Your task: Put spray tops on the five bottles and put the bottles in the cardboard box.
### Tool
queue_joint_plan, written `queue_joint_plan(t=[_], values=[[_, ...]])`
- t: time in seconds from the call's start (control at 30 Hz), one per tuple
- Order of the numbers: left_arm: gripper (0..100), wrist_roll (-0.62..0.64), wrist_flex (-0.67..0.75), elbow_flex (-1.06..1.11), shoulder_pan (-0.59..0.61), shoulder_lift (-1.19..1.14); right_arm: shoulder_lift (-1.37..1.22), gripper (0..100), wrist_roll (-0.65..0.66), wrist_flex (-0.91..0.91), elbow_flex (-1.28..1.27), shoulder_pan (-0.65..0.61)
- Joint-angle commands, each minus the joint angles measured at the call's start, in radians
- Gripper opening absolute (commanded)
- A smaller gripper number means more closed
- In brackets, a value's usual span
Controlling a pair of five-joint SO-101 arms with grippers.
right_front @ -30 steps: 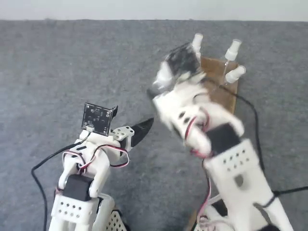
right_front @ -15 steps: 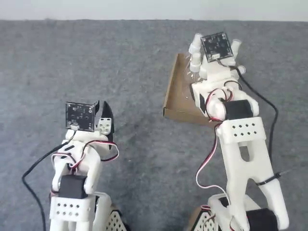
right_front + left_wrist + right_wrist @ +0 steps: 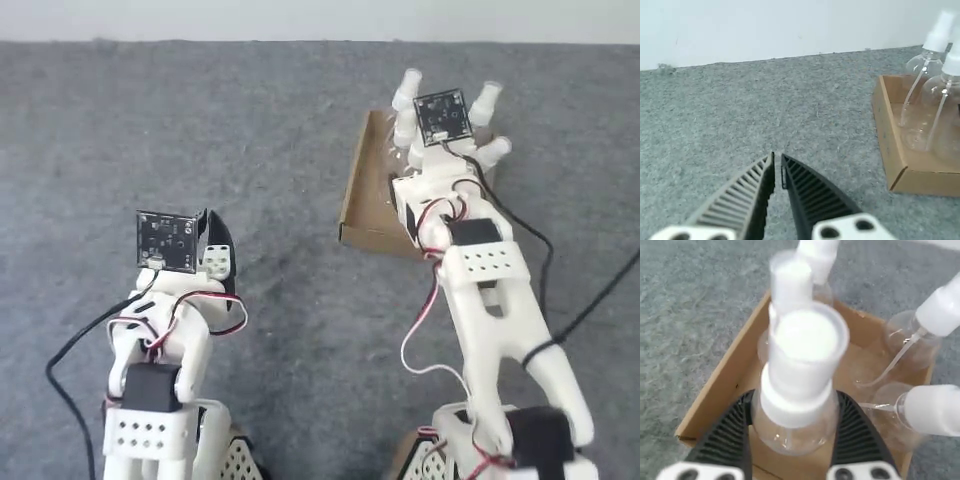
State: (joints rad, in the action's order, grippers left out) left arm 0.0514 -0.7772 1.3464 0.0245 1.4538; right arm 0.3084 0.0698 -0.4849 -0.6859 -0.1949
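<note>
Your right gripper (image 3: 792, 407) pinches a capped bottle (image 3: 800, 365) just inside the cardboard box (image 3: 720, 385)'s near wall. Beyond it stand other capped bottles (image 3: 935, 315). Your left gripper (image 3: 777, 167), well aside, is pressed together, empty. Only releasing seems left.

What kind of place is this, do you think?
Likely an indoor robot test bench: a grey carpet-like mat, a plain white wall, and two arms by a cardboard box of spray bottles.

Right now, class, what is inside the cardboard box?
Clear spray-topped bottles stand inside the cardboard box; the right tool grips one bottle. From above, the right arm hides part of the floor.
</note>
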Motion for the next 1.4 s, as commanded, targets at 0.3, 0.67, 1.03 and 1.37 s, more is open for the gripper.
queue_joint_plan(t=[0.3,0.67,1.03,1.37], values=[[1,0.003,0.025,-0.002,0.002,-0.012,-0.084,0.6,-0.028,0.062,0.009,0.010],[1,0.003,0.025,-0.002,0.003,-0.012,-0.087,0.7,-0.028,0.051,0.003,0.010],[1,0.003,0.025,-0.007,0.005,-0.012,-0.087,0.7,-0.114,0.051,-0.023,0.010],[1,0.003,0.025,-0.007,0.006,-0.012,-0.087,14.3,-0.115,0.050,-0.026,0.008]])
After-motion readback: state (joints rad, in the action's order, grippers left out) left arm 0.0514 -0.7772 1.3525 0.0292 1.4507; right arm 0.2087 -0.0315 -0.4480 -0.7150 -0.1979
